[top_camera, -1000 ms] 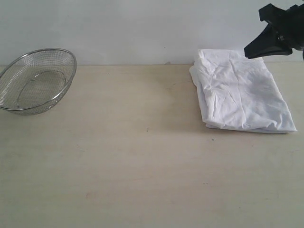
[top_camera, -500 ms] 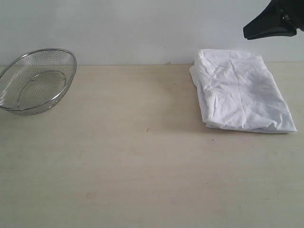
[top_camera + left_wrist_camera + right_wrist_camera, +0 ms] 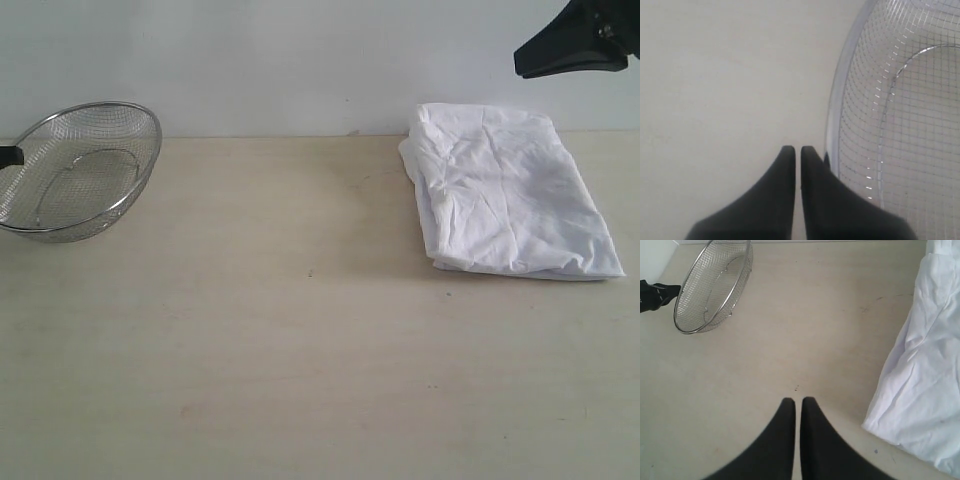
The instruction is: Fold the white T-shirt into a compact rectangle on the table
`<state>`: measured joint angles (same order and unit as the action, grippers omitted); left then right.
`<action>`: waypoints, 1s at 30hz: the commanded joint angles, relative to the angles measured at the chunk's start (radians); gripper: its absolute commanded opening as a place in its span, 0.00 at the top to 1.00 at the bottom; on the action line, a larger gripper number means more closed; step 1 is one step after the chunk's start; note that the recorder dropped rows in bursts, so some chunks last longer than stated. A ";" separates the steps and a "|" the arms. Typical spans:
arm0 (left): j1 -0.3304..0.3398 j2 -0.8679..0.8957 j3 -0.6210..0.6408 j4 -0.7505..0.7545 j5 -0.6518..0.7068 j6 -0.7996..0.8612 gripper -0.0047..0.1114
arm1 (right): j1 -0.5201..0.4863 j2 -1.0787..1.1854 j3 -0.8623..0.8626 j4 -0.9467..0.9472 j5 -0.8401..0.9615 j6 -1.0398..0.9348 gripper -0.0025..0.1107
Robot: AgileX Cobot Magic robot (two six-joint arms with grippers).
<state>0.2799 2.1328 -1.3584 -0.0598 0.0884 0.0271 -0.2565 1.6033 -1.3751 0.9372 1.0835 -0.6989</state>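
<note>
The white T-shirt point(image 3: 505, 190) lies folded into a wrinkled rectangle at the back right of the table point(image 3: 300, 350); its edge also shows in the right wrist view point(image 3: 925, 390). No lettering is visible. My right gripper point(image 3: 519, 62) hangs shut and empty in the air above the shirt's far right corner; in its own view its tips point(image 3: 798, 401) point at bare tabletop. My left gripper point(image 3: 797, 149) is shut and empty, low over the table just beside the mesh bowl's rim. Only its tip point(image 3: 8, 155) shows at the exterior view's left edge.
A steel mesh bowl point(image 3: 78, 168) stands tilted at the back left of the table, seen also in the left wrist view point(image 3: 900, 125) and the right wrist view point(image 3: 715, 285). A pale wall rises behind the table's far edge.
My right gripper has risen up, away from the shirt. The tip of my left gripper has come into view at the left edge by the bowl.
</note>
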 commanded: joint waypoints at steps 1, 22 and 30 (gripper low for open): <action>-0.013 0.003 -0.005 -0.011 -0.014 -0.013 0.92 | -0.001 -0.012 0.002 0.003 0.004 -0.012 0.98; -0.023 0.039 -0.043 -0.027 -0.129 -0.013 0.92 | -0.001 -0.012 0.002 0.003 0.020 -0.014 0.98; -0.021 0.210 -0.272 -0.027 -0.099 0.018 0.92 | -0.001 -0.012 0.002 0.003 0.020 -0.017 0.98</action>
<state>0.2548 2.3240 -1.5902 -0.0743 -0.0157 0.0386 -0.2565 1.6033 -1.3751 0.9372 1.0963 -0.7048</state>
